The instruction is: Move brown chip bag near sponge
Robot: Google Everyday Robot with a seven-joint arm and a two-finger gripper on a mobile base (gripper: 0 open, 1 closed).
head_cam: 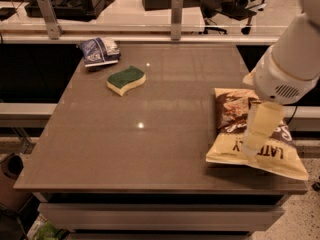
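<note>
We see a brown table with a small blue and white bag at its far left corner and the sponge near it. The brown chip bag lies flat at the near right edge, well apart from the sponge. A white arm reaches down from the upper right, its gripper over the bag's middle; it is open.

Pincer hangs over brown chip bag, sponge well apart.
</note>
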